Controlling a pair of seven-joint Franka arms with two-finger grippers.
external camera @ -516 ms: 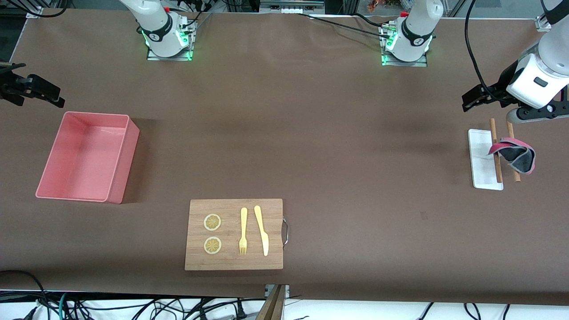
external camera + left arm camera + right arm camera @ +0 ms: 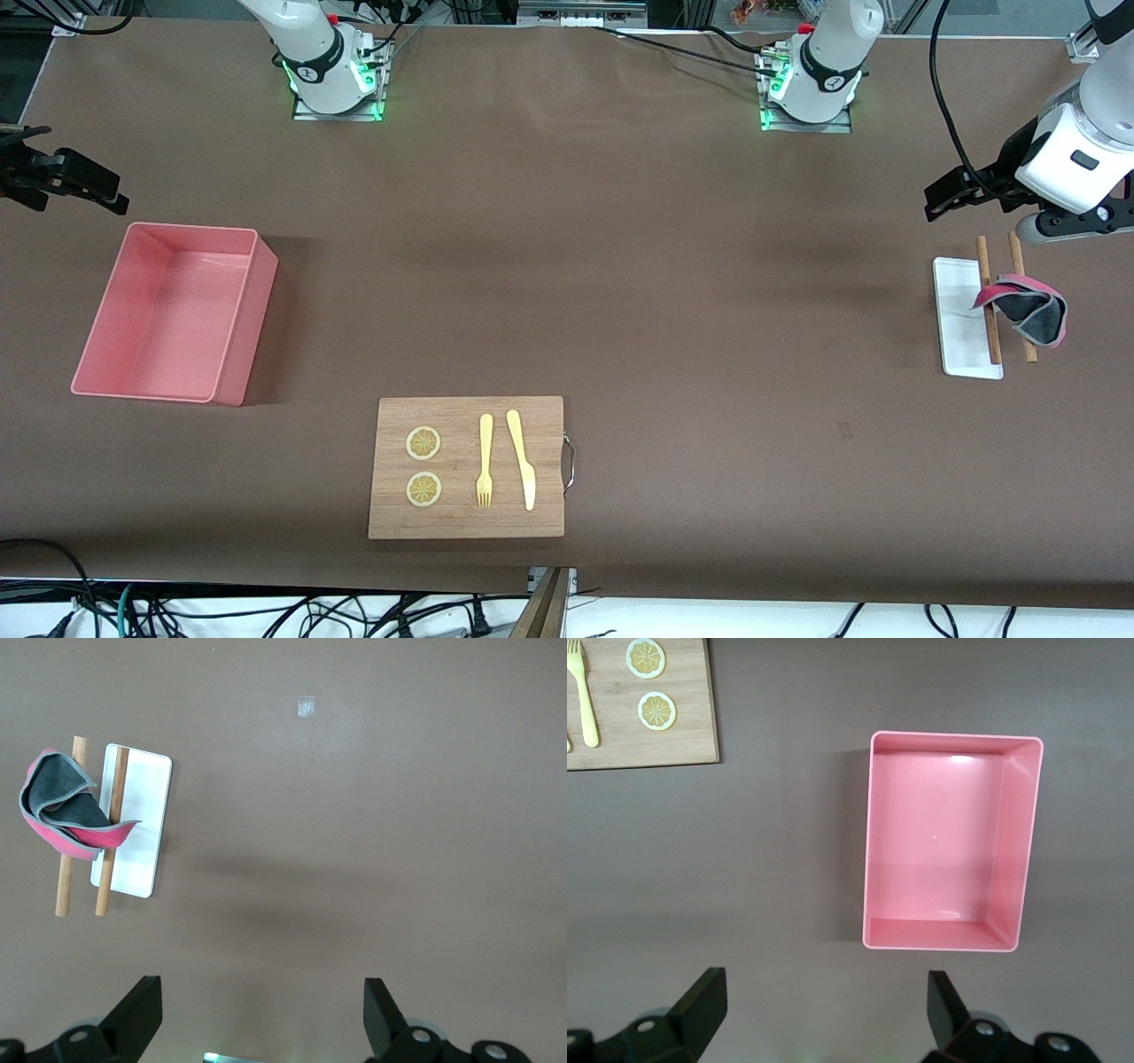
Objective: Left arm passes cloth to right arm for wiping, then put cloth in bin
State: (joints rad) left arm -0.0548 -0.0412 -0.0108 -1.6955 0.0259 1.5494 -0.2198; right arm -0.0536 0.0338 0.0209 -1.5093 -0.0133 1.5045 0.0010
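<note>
The cloth (image 2: 1028, 310), pink on one face and dark grey on the other, lies crumpled over two wooden rods (image 2: 989, 332) at the left arm's end of the table; the left wrist view shows the cloth (image 2: 66, 811) too. My left gripper (image 2: 939, 199) hangs open and empty over bare table beside the rods' ends; its jaws (image 2: 261, 1014) stand wide apart. The pink bin (image 2: 248, 319) sits empty at the right arm's end. My right gripper (image 2: 111, 195) hovers open over bare table beside the bin (image 2: 1019, 842), with nothing between its jaws (image 2: 824, 1005).
A white flat tray (image 2: 961, 328) lies under one rod. A wooden cutting board (image 2: 545, 443) with two lemon slices, a yellow fork (image 2: 485, 461) and a yellow knife (image 2: 523, 461) sits near the front edge. Brown tabletop stretches between bin and tray.
The left arm's hand has stayed in place. The cloth, the bin and the right arm have not moved.
</note>
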